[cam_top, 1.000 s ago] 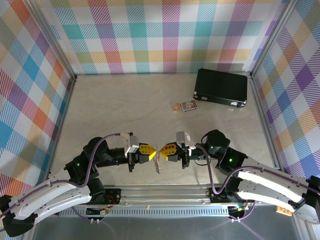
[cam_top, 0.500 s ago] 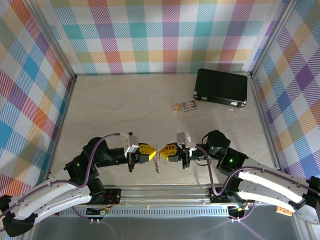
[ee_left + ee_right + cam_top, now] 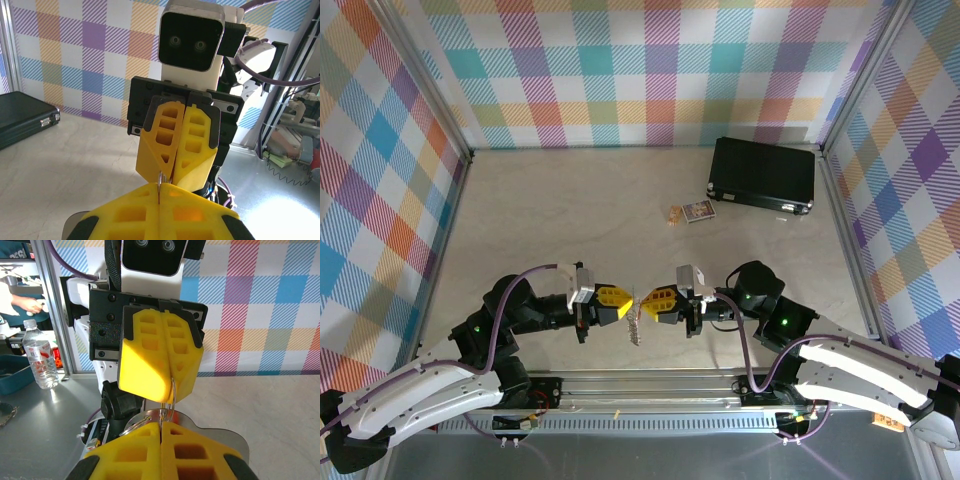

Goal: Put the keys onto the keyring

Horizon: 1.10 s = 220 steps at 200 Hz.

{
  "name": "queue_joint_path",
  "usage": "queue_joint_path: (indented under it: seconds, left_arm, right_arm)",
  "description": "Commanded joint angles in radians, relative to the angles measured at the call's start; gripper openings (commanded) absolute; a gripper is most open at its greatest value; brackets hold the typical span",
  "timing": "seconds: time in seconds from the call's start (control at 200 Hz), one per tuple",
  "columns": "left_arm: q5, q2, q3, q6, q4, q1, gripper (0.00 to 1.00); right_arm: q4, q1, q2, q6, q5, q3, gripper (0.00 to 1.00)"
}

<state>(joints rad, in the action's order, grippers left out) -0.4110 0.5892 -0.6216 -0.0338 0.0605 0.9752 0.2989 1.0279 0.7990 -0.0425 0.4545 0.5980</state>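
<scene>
Low in the centre of the overhead frame, your left gripper (image 3: 623,304) and right gripper (image 3: 647,300) meet tip to tip. The left is clamped shut and the right is just starting to open on the silver-grey metal keyring (image 3: 635,324) pinched between them, so neither arm is nearer. From that pinch its long axis runs down-frame, and its free end points at the bottom edge. Seen from the right wrist, a thin wire loop (image 3: 172,401) stands upright between the two yellow tips. Whether the hanging part is chain or key is too small to tell.

Yellow fingers (image 3: 613,299), black case (image 3: 763,173), pastel plaid walls (image 3: 650,70), beige table (image 3: 580,210).
</scene>
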Motion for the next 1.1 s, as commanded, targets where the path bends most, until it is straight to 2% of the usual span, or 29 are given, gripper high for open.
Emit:
queue_joint_path:
  seconds: [0.0, 0.165, 0.295, 0.655, 1.095]
  left_arm:
    - [0.016, -0.014, 0.001, -0.005, 0.111, 0.008, 0.0]
    - [0.019, -0.014, 0.005, -0.005, 0.114, 0.008, 0.0]
    - [0.021, -0.016, 0.009, -0.003, 0.115, 0.007, 0.0]
    - [0.003, -0.035, 0.025, -0.006, 0.129, 0.008, 0.0]
    - [-0.007, -0.034, 0.043, -0.015, 0.148, 0.008, 0.0]
  right_arm:
    - [0.002, 0.006, -0.017, -0.016, 0.052, -0.018, 0.1]
    - [0.001, 0.006, -0.022, -0.011, 0.054, -0.014, 0.2]
    - [0.005, 0.006, -0.038, -0.005, 0.047, -0.015, 0.23]
    - [-0.083, 0.006, -0.081, 0.033, -0.069, 0.032, 0.2]
    - [-0.03, 0.005, -0.023, 0.069, -0.003, 0.067, 0.19]
